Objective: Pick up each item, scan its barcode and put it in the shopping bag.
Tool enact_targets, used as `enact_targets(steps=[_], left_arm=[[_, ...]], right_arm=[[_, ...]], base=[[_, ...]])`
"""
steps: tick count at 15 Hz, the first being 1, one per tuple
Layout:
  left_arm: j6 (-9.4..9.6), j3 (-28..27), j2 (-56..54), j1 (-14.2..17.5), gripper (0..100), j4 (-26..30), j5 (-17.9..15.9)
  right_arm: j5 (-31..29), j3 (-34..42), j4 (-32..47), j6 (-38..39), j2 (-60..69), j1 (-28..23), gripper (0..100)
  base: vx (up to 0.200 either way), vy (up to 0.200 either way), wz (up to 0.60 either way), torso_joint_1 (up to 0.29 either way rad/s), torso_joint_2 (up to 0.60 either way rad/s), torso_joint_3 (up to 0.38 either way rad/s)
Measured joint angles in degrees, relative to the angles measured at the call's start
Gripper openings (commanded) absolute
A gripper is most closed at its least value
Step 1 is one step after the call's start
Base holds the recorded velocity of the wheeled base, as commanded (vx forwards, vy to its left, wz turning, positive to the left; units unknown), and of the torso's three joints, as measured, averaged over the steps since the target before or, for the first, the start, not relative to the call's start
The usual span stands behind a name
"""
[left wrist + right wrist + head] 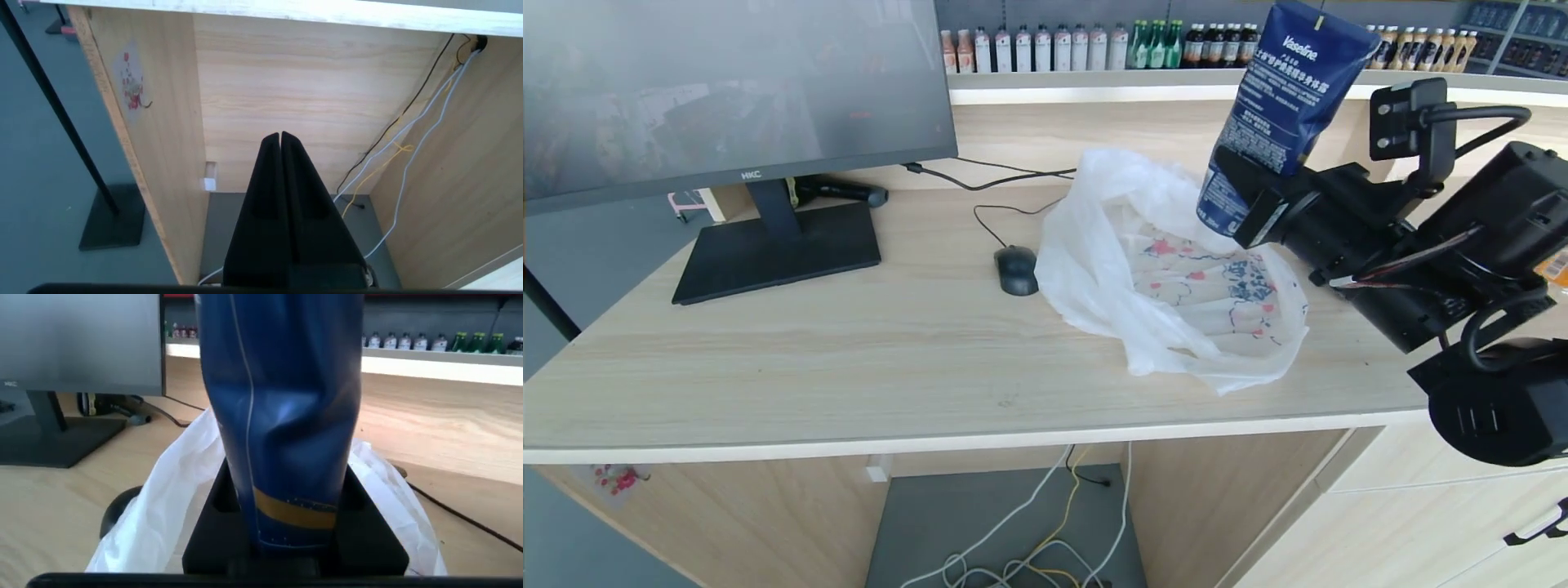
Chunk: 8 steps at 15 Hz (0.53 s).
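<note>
Left tool point(280, 140) pinched shut, empty, below the counter point(849, 343). White shopping bag point(1176, 278) lies open; over its right edge the right tool point(1252, 214) clamps the blue lotion pouch point(1286, 90) by its bottom end, long axis near upright, bag down-left.

Pale-wood shop counter.
A light counter point(849, 351) held a dark monitor point(735, 82) and black mouse point(1016, 270); bottles point(1054, 49) lined the shelf point(1094, 79) behind, cables point(1045, 563) trailed on the grey floor point(931, 523) beneath.
</note>
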<state>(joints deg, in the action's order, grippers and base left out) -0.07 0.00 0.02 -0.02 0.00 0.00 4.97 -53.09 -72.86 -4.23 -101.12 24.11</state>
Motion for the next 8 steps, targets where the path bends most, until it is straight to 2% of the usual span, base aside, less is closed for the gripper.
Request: enact_targets(steps=[6, 8], left_arm=[[0.00, 0.00, 0.00, -0.09, 0, 0.00, 0.00], [0.00, 0.00, 0.00, -0.07, 0, 0.00, -0.02]], right_arm=[[0.39, -17.05, 23.41, 7.90, -0.80, 3.25, 0], [0.61, -19.96, 26.42, 8.83, -1.52, 3.52, 0]], base=[[0.000, 0.000, 0.00, 0.000, 0.00, 0.000], [0.000, 0.000, 0.00, 0.000, 0.00, 0.000]])
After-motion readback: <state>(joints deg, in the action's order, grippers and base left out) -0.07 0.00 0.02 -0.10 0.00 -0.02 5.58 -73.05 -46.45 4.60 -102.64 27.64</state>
